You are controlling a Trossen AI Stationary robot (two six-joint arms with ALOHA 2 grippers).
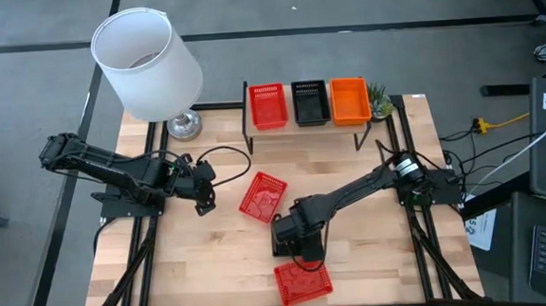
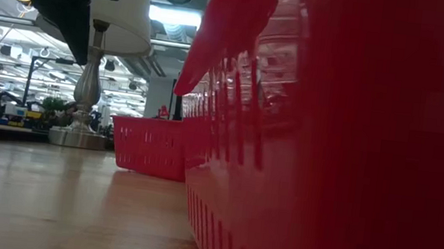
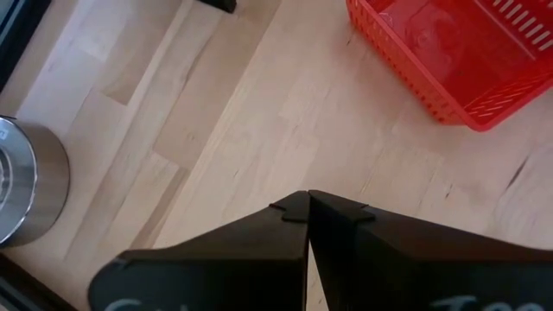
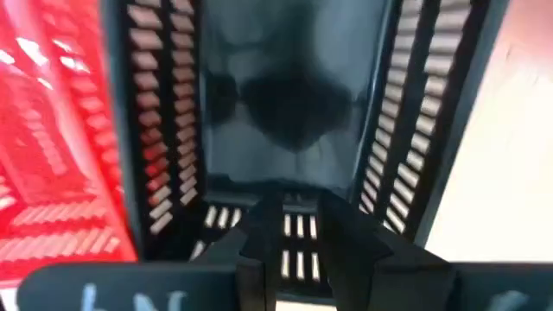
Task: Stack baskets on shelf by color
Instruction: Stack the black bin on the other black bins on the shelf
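High view: shelf [image 1: 305, 132] at 12 o'clock on the table [image 1: 185, 272], carrying a red basket [image 1: 268, 107], black basket [image 1: 309, 103] and orange basket [image 1: 350, 101] side by side. A small plant [image 1: 378, 99] sits just beside the orange one. White lamp [image 1: 149, 66] at 10 o'clock. Loose red basket [image 1: 261, 195] tilted near table centre; another front red basket [image 1: 303, 281] at 6 o'clock by the front edge. Left gripper [image 1: 202, 193] idles at 9 o'clock of the centre basket, apart from it. Right gripper [image 1: 295, 239] sits between the two loose red baskets, something dark under it.

Low view: the front basket's red wall fills the right half; the centre basket is farther back, with the lamp base [image 2: 78, 135] behind it to the left.

Left wrist view: fingers [image 3: 346, 216] pressed together, holding nothing; red basket corner ahead, above bare wood.

Right wrist view: fingers [image 4: 251, 246] partly apart, pinching the end wall of a held black basket [image 4: 294, 112]; red mesh beside it.
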